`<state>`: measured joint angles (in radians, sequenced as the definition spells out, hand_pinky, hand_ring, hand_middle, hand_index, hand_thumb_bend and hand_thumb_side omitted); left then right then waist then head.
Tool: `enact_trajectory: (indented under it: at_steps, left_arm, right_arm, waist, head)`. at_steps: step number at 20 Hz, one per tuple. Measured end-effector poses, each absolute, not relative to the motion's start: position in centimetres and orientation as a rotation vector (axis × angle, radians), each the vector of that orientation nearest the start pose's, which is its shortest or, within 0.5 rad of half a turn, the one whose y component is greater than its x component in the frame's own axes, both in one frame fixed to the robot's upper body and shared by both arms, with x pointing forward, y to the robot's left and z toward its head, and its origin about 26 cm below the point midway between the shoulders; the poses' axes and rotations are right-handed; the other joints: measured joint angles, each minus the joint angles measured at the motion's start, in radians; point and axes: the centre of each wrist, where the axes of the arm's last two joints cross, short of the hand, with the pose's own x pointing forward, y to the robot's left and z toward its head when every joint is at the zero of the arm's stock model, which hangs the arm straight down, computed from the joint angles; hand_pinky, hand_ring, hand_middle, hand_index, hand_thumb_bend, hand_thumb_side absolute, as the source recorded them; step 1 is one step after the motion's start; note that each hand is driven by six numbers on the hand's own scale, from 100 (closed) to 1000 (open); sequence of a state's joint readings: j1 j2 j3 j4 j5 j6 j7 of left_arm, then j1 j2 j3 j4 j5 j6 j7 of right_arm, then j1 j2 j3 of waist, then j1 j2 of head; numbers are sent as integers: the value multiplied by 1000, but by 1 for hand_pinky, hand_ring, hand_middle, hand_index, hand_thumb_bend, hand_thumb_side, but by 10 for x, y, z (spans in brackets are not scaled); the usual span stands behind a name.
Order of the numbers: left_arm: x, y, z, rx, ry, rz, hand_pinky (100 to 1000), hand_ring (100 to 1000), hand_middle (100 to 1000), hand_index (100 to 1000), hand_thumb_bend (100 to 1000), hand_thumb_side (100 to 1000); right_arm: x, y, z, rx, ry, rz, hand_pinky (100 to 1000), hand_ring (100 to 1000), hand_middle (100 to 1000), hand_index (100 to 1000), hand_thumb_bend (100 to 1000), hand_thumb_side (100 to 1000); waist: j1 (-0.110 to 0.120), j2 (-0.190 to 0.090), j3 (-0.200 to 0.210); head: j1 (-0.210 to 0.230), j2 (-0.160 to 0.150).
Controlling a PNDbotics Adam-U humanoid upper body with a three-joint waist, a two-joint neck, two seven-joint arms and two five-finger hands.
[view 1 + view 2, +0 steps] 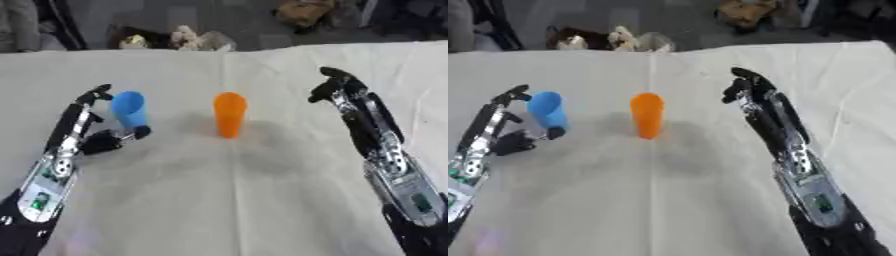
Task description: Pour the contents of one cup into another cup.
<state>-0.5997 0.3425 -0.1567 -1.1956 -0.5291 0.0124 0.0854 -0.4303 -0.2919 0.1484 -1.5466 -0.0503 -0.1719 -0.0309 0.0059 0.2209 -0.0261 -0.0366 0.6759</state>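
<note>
Left hand [92,135] pinching the blue cup [130,110], a light, rigid, likely slippery plastic best gripped mid-wall; orange cup [229,114] stands beyond its fingertips.

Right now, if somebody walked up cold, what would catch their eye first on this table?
Probably the two bright cups on the pale cloth: an orange cup upright near the middle, and a blue cup to its left. The left hand is right at the blue cup, fingers above it and thumb by its base. The right hand hangs apart from the orange cup, holding nothing.
</note>
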Motion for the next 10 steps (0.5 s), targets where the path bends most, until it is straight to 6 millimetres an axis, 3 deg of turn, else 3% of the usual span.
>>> enact_trajectory:
  at_steps: [7,10]
  left_arm:
    - [423,257,96,731,-1689,-805,656,1000,771,958,970,672]
    - [425,257,96,730,-1690,-807,712,1000,795,965,972,704]
  right_arm:
    - [369,-231,120,-5,-2098,399,840,622,580,870,100,725]
    - [369,-230,120,-3,-2097,398,840,622,580,870,100,725]
  waist:
    - [0,0,-3]
    - [0,0,-5]
  head:
    - [0,0]
    - [0,0]
